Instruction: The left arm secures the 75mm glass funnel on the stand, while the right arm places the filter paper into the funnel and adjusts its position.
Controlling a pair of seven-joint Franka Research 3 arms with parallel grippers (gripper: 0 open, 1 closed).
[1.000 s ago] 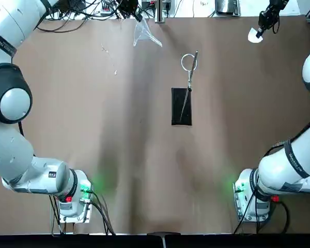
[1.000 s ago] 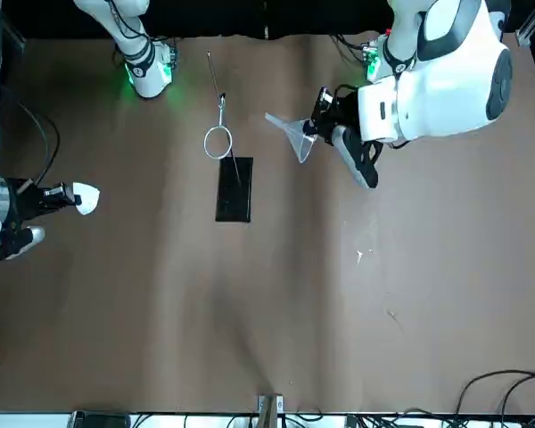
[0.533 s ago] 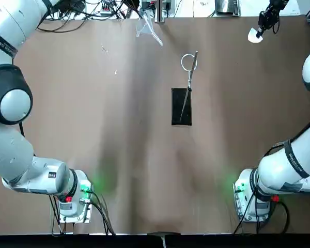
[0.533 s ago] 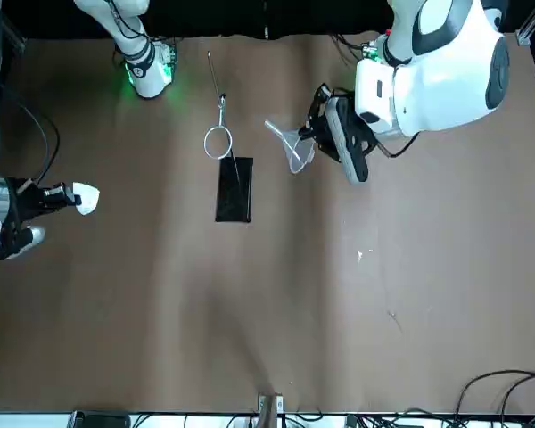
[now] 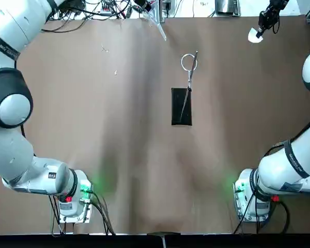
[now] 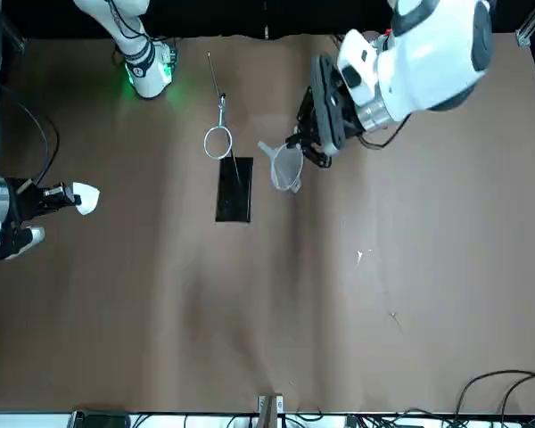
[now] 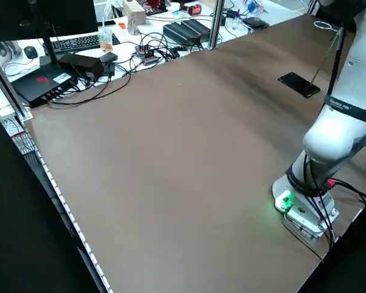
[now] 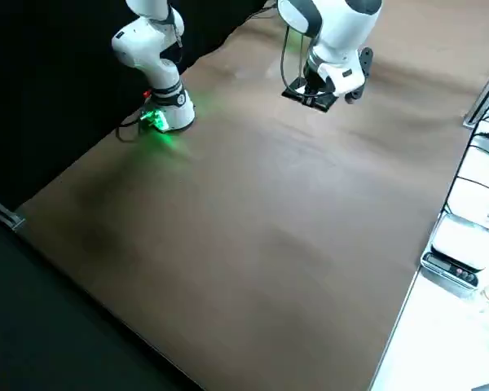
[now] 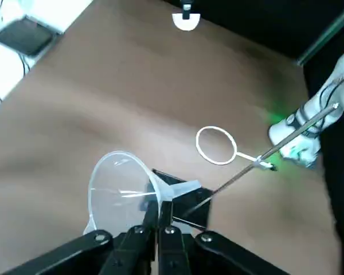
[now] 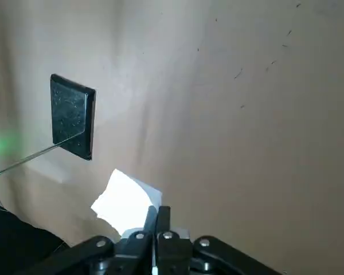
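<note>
Gripping funnel (image 9: 123,192), L pincer (image 9: 159,220) clamped; R pincer (image 10: 157,223) clamped on paper (image 10: 126,201) (arm label (image 7: 351,110) prob. "FRANKA").

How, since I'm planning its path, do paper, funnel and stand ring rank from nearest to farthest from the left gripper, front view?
1. Funnel: in the left gripper.
2. Stand ring: toward the robot's right.
3. Paper: farther right, in right gripper.

Brown tabletop (image 7: 171,159), black monitor (image 7: 49,18) and keyboard (image 7: 79,44), tangled black cables (image 7: 140,52)
</note>
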